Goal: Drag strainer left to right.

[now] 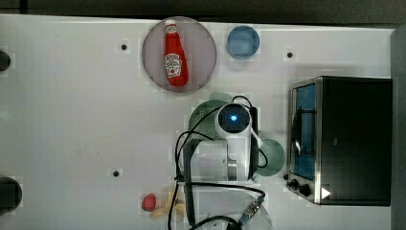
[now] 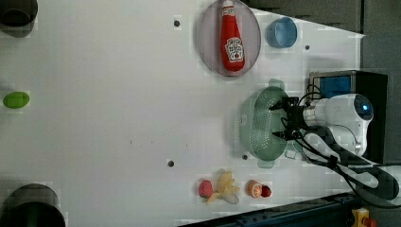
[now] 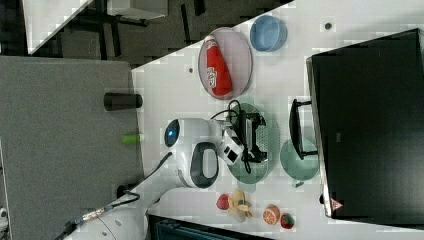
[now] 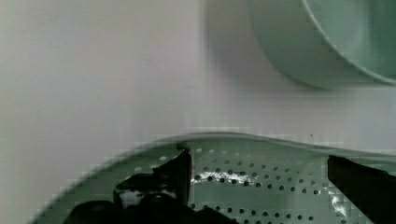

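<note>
The pale mint-green strainer (image 1: 203, 120) sits mid-table, partly covered by my arm in the top view. In the left view the strainer (image 2: 257, 125) lies just left of my gripper (image 2: 273, 122), which stands open over its bowl. The wrist view shows both black fingers (image 4: 175, 172) spread wide inside the perforated strainer (image 4: 280, 196), close to its rim, with nothing between them. The right view shows the gripper (image 3: 261, 136) above the strainer (image 3: 260, 167). I cannot tell whether the fingers touch the strainer.
A round mint-green mug (image 1: 274, 157) stands between the strainer and the black toaster oven (image 1: 344, 139). A plate (image 1: 201, 43) holding a ketchup bottle (image 1: 175, 52) and a blue bowl (image 1: 243, 41) lie beyond. Toy food (image 1: 163, 201) lies beside the arm's base.
</note>
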Robot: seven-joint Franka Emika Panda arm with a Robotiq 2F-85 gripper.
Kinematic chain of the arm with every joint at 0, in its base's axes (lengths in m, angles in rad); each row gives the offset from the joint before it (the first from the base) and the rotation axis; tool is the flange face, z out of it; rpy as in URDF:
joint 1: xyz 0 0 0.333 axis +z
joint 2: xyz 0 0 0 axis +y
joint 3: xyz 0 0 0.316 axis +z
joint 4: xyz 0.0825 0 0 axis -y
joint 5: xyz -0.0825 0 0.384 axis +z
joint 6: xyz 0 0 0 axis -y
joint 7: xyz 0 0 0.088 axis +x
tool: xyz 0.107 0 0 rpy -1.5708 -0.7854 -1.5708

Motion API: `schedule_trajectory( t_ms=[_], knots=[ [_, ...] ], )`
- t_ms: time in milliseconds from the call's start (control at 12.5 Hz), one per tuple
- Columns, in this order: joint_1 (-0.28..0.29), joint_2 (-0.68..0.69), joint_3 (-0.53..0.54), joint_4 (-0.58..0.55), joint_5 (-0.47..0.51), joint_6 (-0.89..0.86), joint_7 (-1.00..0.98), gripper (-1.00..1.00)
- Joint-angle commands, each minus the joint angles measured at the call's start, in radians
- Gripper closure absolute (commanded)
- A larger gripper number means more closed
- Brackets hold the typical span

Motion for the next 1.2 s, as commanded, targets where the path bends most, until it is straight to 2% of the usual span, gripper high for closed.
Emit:
schedule_trajectory(
  t_ms=[80,320,560,960,1200],
  knots=[
    [0.007,-0.055,-0.023,0.013,0.003,-0.002,-0.061,-1.0],
    [0.008,-0.206,0.01,0.004,0.004,-0.074,-0.304,-1.0],
    [0.009,-0.393,0.027,0.051,0.013,-0.288,-0.534,-1.0],
    [0.015,-0.619,0.088,0.251,0.157,-0.75,-0.601,-1.0],
    [0.014,-0.667,0.082,0.366,0.162,-0.927,-0.782,-1.0]
  ],
)
